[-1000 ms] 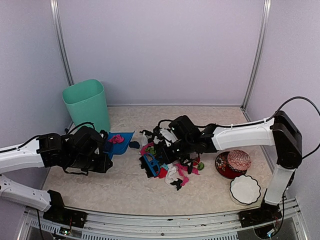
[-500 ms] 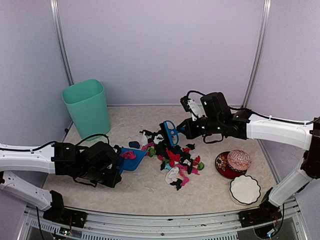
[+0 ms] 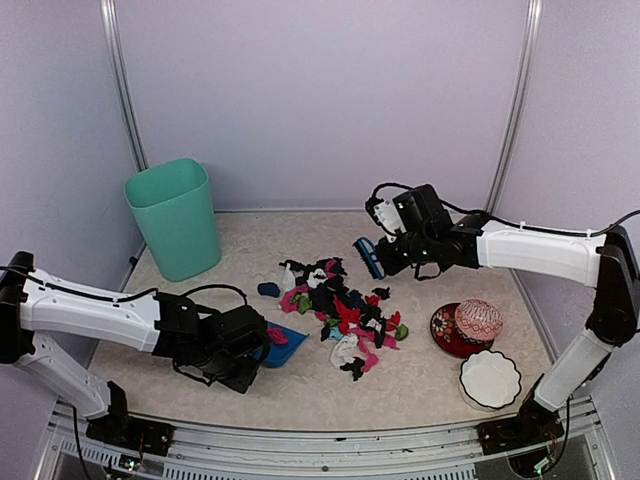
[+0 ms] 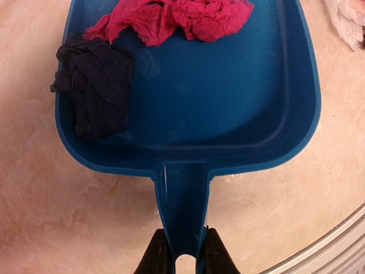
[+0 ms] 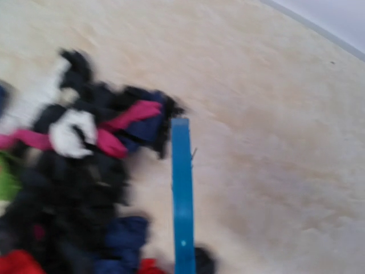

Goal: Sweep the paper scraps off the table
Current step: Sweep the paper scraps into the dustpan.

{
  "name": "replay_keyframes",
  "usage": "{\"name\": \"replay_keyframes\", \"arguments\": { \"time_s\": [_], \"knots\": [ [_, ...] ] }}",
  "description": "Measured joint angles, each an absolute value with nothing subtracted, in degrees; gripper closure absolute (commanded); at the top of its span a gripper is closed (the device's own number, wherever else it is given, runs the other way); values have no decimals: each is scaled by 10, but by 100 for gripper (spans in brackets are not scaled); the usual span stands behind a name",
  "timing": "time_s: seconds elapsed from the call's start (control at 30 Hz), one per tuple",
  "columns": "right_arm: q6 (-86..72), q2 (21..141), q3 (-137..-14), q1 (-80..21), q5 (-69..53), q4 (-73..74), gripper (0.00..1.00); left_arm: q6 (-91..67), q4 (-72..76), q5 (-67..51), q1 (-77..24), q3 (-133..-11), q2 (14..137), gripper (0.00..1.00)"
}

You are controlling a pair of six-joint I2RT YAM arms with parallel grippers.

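The paper scraps (image 3: pixel 345 305) lie in a loose heap of black, pink, red, white and green bits in the middle of the table (image 3: pixel 250 250). My left gripper (image 3: pixel 257 353) is shut on the handle of the blue dustpan (image 3: pixel 287 344), which rests at the heap's near-left edge. In the left wrist view the dustpan (image 4: pixel 217 97) holds a pink scrap (image 4: pixel 171 20) and a navy scrap (image 4: pixel 94 85). My right gripper (image 3: pixel 387 257) is shut on the blue brush (image 3: pixel 368 257), just behind and right of the heap. The right wrist view is blurred, with the brush (image 5: pixel 182 194) beside the scraps (image 5: pixel 85 171).
A mint-green bin (image 3: pixel 175 218) stands at the back left. A red-patterned bowl with a ball (image 3: pixel 465 328) and a white scalloped dish (image 3: pixel 490 378) sit at the right front. A lone navy scrap (image 3: pixel 268 289) lies left of the heap.
My left arm has carried the dustpan rightward and nearer the front. My right arm has lifted the brush out of the heap and swung it to the heap's back right.
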State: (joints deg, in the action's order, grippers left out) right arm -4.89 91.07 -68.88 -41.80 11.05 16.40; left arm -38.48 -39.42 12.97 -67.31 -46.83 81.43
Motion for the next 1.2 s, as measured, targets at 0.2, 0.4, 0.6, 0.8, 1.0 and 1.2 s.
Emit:
{"name": "replay_keyframes", "arguments": {
  "time_s": [0.2, 0.4, 0.6, 0.8, 1.0, 1.2],
  "knots": [
    [34, 974, -723, -417, 135, 180, 100, -354, -399, 131, -673, -500, 854, 100],
    [96, 1030, -768, -418, 123, 213, 100, -315, -402, 127, -673, -531, 904, 100],
    [119, 1055, -782, -430, 96, 230, 100, -286, -403, 122, -668, -552, 945, 100],
    [122, 1060, -783, -463, 69, 234, 100, -262, -402, 118, -659, -580, 970, 100],
    [117, 1060, -782, -495, 37, 232, 100, -250, -394, 108, -650, -586, 986, 100],
    [105, 1058, -771, -526, 10, 223, 100, -248, -382, 105, -644, -586, 992, 100]
  ]
}}
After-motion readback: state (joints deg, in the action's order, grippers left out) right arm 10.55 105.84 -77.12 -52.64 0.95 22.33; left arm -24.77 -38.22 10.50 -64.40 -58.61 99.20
